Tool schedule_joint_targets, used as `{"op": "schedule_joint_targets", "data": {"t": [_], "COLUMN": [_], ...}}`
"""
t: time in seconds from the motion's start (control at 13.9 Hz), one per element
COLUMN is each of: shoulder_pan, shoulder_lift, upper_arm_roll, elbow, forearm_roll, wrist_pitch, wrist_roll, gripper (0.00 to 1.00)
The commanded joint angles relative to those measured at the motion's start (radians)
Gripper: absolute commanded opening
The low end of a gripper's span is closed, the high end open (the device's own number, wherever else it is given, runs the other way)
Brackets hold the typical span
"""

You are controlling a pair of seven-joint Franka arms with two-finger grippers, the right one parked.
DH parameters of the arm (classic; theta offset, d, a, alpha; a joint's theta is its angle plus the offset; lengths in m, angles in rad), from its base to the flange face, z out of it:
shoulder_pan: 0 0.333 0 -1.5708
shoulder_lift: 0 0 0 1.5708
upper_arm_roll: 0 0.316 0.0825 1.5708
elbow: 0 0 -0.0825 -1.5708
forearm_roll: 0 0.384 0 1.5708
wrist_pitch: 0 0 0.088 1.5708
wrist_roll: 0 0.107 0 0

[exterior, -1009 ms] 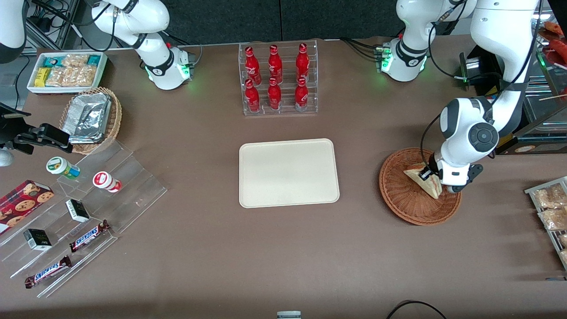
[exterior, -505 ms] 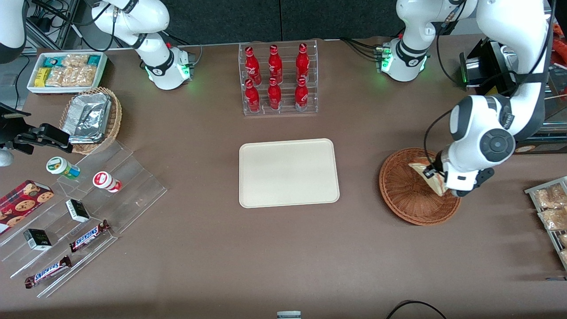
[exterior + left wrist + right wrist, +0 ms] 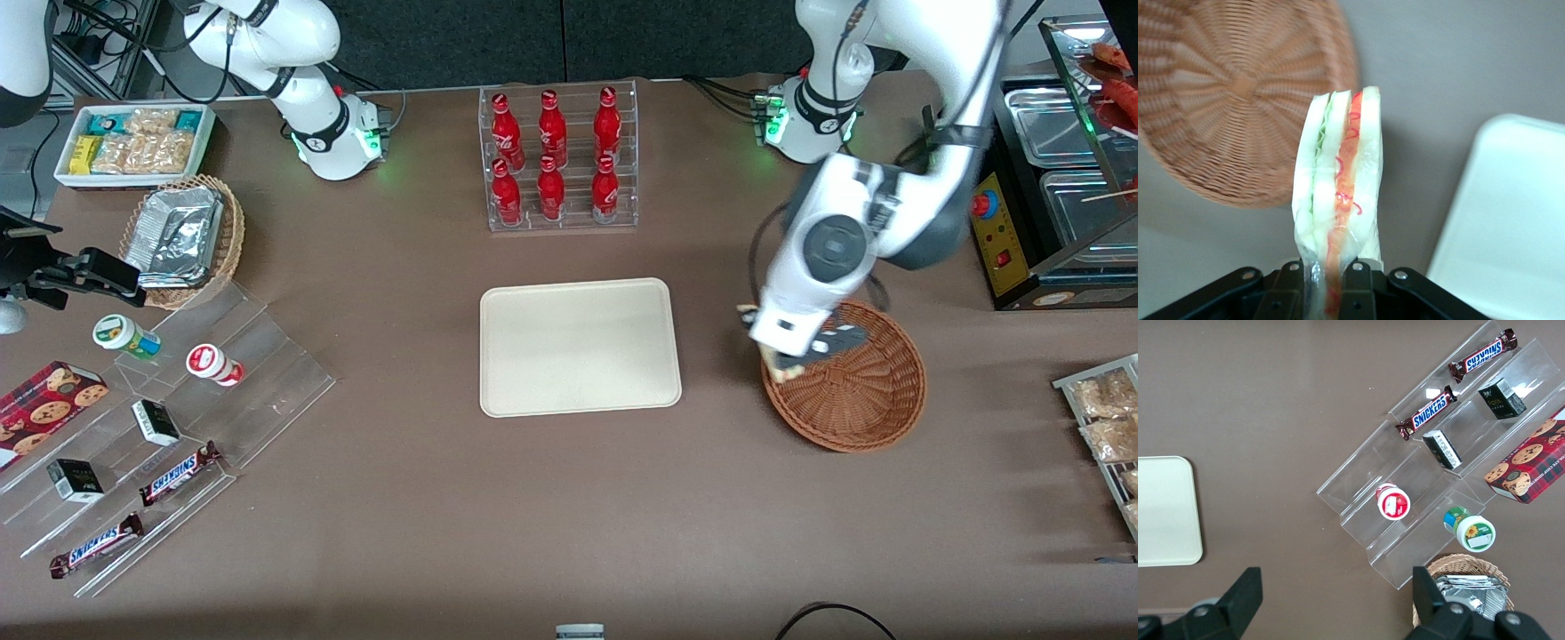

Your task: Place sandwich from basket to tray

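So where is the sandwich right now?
The sandwich is clamped in the left gripper, lifted above the wicker basket's rim on the edge nearest the cream tray.

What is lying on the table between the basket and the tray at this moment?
Only bare brown table, as the front view shows. The gripper holds the sandwich above the basket rim nearest the tray.

Six red bottles, two Snickers bars, two wicker baskets, one tray, one sandwich.
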Motion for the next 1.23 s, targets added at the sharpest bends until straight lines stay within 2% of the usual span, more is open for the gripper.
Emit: {"op": "schedule_joint_targets", "data": {"t": [0.0, 0.29, 0.58, 0.79, 1.15], "shoulder_pan": [-0.12, -0.238, -0.307, -0.315, -0.368], "shoulder_lift": [0.102, 0.279, 0.36, 0.428, 0.492], "upper_arm_roll": [0.012, 0.012, 0.013, 0.012, 0.016], "elbow": [0.12, 0.309, 0.336, 0.419, 0.45], "forearm_roll": [-0.072, -0.128, -0.128, -0.125, -0.11], "wrist_pitch": [-0.021, 0.026, 0.189, 0.183, 0.181], "wrist_roll": [0.0, 0.0, -0.011, -0.009, -0.032], "gripper": [0.0, 0.0, 0.0, 0.0, 0.0]}}
